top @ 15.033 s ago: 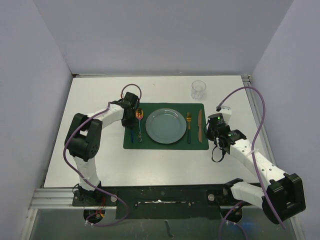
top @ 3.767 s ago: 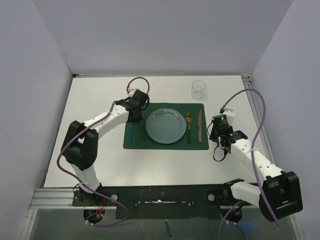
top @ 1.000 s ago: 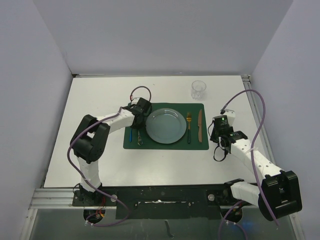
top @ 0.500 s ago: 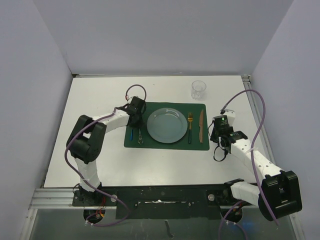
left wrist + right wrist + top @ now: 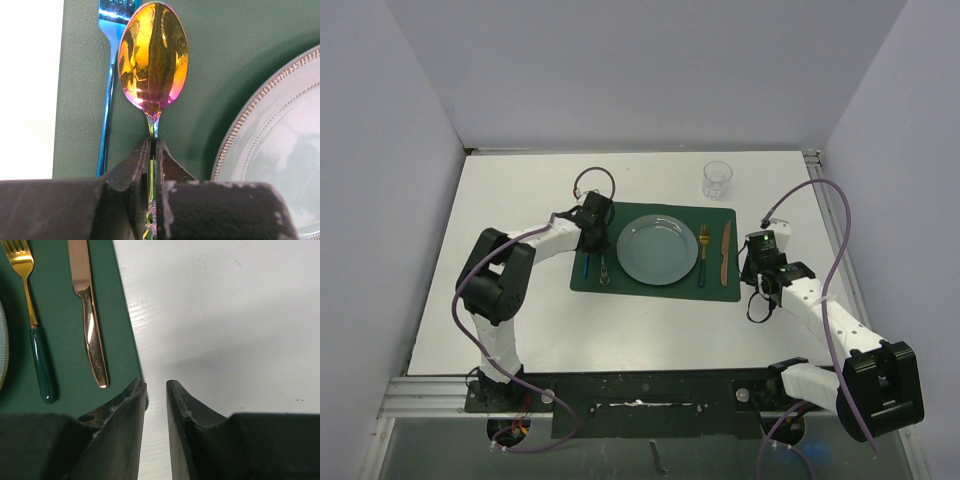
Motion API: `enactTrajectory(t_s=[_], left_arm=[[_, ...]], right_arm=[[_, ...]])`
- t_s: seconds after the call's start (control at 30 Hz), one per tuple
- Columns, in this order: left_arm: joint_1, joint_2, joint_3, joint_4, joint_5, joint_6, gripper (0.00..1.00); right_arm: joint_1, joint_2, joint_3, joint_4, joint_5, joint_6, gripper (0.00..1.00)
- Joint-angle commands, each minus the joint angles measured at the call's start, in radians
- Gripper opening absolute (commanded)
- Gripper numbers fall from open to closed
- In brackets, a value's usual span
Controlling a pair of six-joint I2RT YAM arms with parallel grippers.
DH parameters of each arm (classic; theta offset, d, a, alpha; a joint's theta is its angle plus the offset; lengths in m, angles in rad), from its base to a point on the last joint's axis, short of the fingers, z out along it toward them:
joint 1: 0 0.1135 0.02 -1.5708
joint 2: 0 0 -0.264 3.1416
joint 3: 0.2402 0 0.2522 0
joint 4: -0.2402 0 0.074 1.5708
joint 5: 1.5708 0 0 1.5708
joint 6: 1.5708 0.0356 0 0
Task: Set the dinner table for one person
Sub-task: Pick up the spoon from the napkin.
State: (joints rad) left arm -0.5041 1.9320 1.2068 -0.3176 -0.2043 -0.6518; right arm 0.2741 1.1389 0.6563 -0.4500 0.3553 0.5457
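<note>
Mat (image 5: 650,290) slid right; L fingers (image 5: 133,168) pinch spoon (image 5: 153,55) handle, R fingers (image 5: 127,406) ajar over dinner table (image 5: 225,315).

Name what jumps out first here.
The iridescent gold-pink spoon, handle pinched in the left tool, sits left of the grey plate on the green placemat, beside a blue fork. Right of the plate lie a gold fork and knife; the right tool, jaws apart, is at the mat's right edge.
</note>
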Motion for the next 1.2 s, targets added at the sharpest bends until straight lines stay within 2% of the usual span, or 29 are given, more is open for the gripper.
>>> enactTrajectory(t_s=[0.0, 0.23, 0.77, 1.0, 1.17], left_arm=[[-0.016, 0.066, -0.069, -0.092, 0.016, -0.027, 0.0], [-0.024, -0.011, -0.061, -0.141, -0.023, -0.024, 0.0], [-0.061, -0.299, -0.051, -0.147, -0.142, -0.055, 0.0], [-0.066, -0.331, -0.047, -0.113, -0.121, -0.056, 0.0], [-0.113, -0.297, 0.01, -0.078, -0.065, -0.046, 0.0]], right_arm=[[-0.007, -0.006, 0.025, 0.026, 0.014, -0.009, 0.25], [-0.008, 0.005, 0.034, 0.033, 0.01, -0.01, 0.25], [-0.008, 0.026, 0.032, 0.051, -0.011, -0.007, 0.25], [-0.008, 0.061, 0.028, 0.063, -0.049, -0.01, 0.25], [-0.008, 0.079, 0.023, 0.078, -0.05, -0.007, 0.25]])
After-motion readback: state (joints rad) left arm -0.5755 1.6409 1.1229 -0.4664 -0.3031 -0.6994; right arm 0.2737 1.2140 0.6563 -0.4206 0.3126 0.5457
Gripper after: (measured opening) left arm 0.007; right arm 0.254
